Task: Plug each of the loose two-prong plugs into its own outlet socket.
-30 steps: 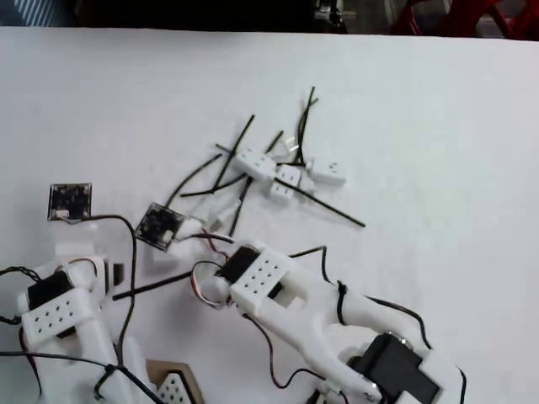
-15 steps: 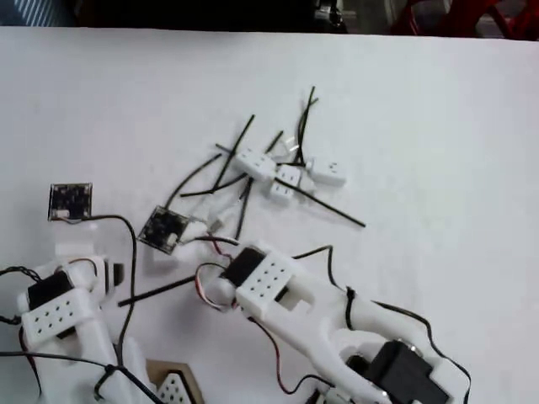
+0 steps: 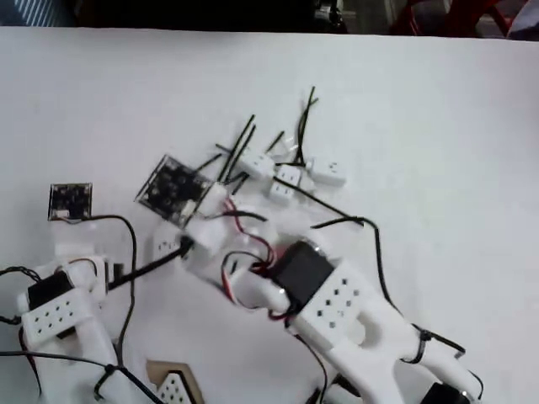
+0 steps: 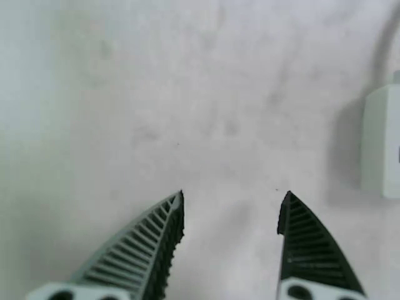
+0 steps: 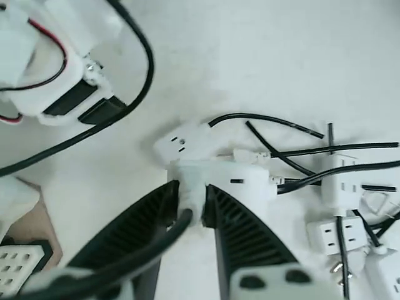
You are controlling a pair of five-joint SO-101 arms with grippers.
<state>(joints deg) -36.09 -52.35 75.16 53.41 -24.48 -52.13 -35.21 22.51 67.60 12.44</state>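
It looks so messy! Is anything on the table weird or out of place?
Yes. The sockets and black cords lie in a tangled heap, cords crossing over each other. The crooked black square is just the camera board fixed to the right hand, which pinches a white block.

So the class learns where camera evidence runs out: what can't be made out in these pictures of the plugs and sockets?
Left wrist view: the white block is cut off by the picture's edge; plug or socket is unclear.
Right wrist view: the right gripper covers the end of the white piece it clamps, so its prongs or slots are hidden.
High view: the connector pile is too small to show which plugs are seated.
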